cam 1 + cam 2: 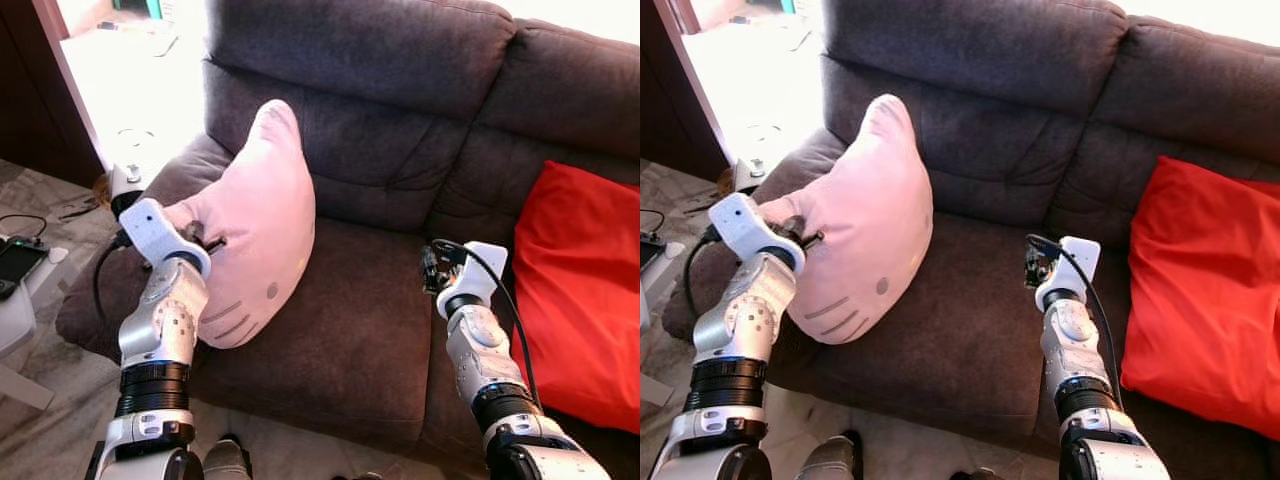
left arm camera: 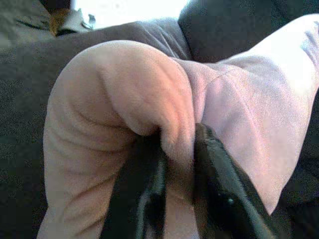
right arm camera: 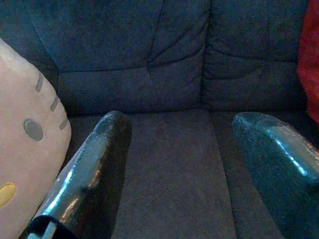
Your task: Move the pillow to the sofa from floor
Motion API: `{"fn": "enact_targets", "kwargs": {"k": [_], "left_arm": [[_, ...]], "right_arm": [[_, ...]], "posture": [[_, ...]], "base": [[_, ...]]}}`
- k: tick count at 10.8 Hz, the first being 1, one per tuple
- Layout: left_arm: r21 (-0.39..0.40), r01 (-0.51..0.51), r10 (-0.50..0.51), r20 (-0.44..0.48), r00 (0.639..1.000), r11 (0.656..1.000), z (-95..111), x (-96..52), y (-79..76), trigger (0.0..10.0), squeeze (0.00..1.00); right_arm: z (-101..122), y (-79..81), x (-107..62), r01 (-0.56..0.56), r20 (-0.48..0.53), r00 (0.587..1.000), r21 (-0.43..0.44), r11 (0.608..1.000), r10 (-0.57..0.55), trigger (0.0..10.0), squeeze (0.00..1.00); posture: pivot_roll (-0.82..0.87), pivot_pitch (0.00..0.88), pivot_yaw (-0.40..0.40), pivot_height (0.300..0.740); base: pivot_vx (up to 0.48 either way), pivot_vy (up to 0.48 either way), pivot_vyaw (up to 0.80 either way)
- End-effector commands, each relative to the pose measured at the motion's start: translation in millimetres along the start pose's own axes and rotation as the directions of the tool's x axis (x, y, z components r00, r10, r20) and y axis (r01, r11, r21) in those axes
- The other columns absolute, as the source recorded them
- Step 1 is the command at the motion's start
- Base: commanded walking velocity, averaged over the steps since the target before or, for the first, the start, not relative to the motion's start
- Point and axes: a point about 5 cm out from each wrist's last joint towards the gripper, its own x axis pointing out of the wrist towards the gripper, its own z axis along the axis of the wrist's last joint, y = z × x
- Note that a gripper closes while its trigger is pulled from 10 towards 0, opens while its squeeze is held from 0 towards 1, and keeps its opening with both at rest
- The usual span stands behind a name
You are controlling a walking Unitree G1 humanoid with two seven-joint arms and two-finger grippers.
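Dark grey fabric sofa (image 1: 380, 330) fills the scene. Left gripper (image 2: 174, 199) clamps a fold of the pale pink plush cat-face pillow (image 1: 255, 225), hiding its fingertips, on the sofa's seat. Right gripper (image 3: 179, 164) hovers spread above the seat. Farther right lies a red cushion (image 1: 575, 290), partly cut off.

Home living room, dark grey fabric sofa (image 1: 400, 150), red cushion (image 1: 580, 290), sunlit doorway (image 1: 130, 70), marbled floor (image 1: 50, 200)

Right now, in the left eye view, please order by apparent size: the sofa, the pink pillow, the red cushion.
1. sofa, by far the largest.
2. pink pillow and red cushion: they look alike, and the picture's edge cuts off the cushion, so unranked.
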Motion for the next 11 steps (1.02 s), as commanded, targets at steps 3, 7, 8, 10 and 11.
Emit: {"fn": "enact_targets", "kwargs": {"k": [3,7,8,10,11], "left_arm": [[0.019,-0.075,0.075,0.013,0.997,0.997,-2.9,-1.2,4.9,10.0,1.00],[0.113,-0.065,0.050,0.127,0.991,0.992,16.4,-7.2,-4.0,10.0,1.00],[0.143,-0.061,0.039,0.152,0.988,0.988,21.6,-8.6,-6.7,10.0,1.00],[0.232,-0.083,0.036,0.199,0.979,0.969,31.3,-14.6,-12.3,10.0,1.00],[0.244,-0.082,0.032,0.201,0.979,0.966,31.1,-17.9,-16.9,10.0,1.00]], "right_arm": [[3.5,-4.1,1.6,0.012,0.003,1.000,0.004,1.000,-0.012,10.0,0.00],[6.8,-2.1,3.5,0.004,0.009,1.000,0.003,1.000,-0.004,10.0,0.00],[7.1,-1.7,3.9,0.001,0.009,1.000,0.003,1.000,-0.001,10.0,0.00],[7.5,0.7,4.7,-0.007,0.009,1.000,0.005,1.000,0.006,10.0,0.00],[7.0,2.5,4.7,-0.011,0.008,1.000,0.006,1.000,0.011,10.0,0.00]], "posture": [[0.16,0.079,-0.128,0.740],[0.16,0.069,-0.135,0.740],[0.16,0.062,-0.135,0.740],[0.16,0.045,-0.133,0.740],[0.17,0.033,-0.131,0.740]], "base": [[0.000,0.000,0.00],[0.000,0.000,0.00],[0.000,0.000,0.00],[0.000,0.000,0.00],[0.000,0.000,0.00]]}}
